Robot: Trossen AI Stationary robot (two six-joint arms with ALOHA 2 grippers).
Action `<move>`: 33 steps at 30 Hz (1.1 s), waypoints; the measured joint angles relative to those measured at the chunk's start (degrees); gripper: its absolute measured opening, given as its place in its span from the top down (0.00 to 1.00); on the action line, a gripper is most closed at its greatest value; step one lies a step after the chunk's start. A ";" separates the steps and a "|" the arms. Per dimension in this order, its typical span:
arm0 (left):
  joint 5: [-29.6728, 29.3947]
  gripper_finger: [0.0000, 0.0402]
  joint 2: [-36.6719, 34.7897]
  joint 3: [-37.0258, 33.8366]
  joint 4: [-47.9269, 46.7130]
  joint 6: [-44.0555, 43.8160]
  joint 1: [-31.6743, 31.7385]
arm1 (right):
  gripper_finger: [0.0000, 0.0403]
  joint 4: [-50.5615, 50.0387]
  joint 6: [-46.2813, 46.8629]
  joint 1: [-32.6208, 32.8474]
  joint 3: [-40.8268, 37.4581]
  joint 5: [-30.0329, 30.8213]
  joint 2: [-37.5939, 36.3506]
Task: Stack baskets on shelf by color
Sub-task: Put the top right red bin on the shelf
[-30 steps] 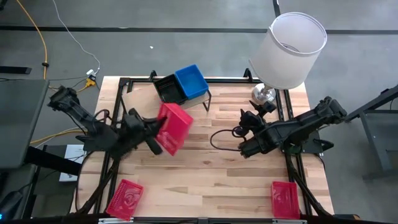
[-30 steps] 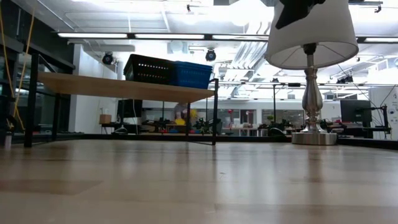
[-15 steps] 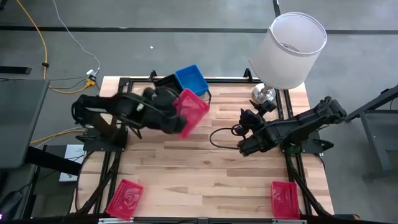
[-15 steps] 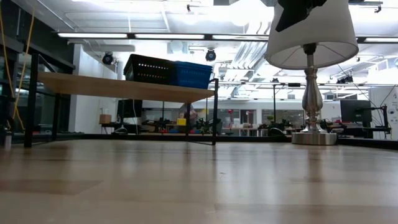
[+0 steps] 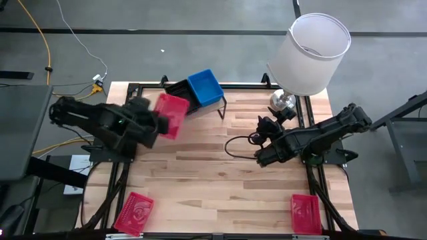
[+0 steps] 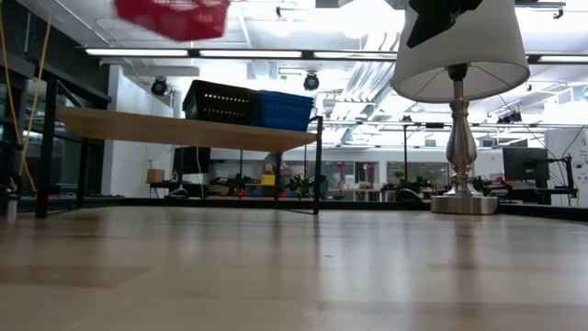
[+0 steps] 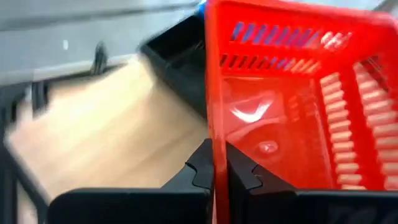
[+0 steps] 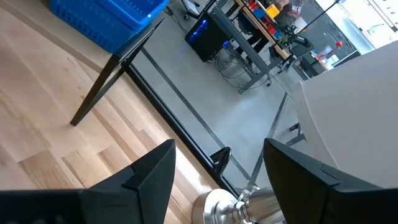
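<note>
While the right tool (image 8: 217, 171) waits agape, the left tool (image 7: 219, 171) pinches a ribbed red basket (image 5: 171, 115), seemingly above the shelf (image 6: 184, 129).

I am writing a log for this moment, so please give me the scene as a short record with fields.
left end effector: shut on the red basket, lifted beside the shelf
right end effector: open, near the lamp
on the shelf: black basket, blue basket, side by side
on the table: two other red baskets at the near edge
</note>
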 joint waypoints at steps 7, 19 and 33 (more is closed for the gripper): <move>-0.22 1.00 -10.19 -14.22 -0.07 -14.83 1.79 | 0.43 0.05 -0.01 -0.07 -0.04 0.00 0.00; 7.26 1.00 -5.09 -21.75 -0.07 -24.27 13.36 | 0.43 0.94 0.06 -0.07 -0.07 -0.42 0.00; 1.44 1.00 0.22 -21.75 0.31 -32.14 13.81 | 0.43 2.10 0.06 -0.07 -0.09 -1.66 0.00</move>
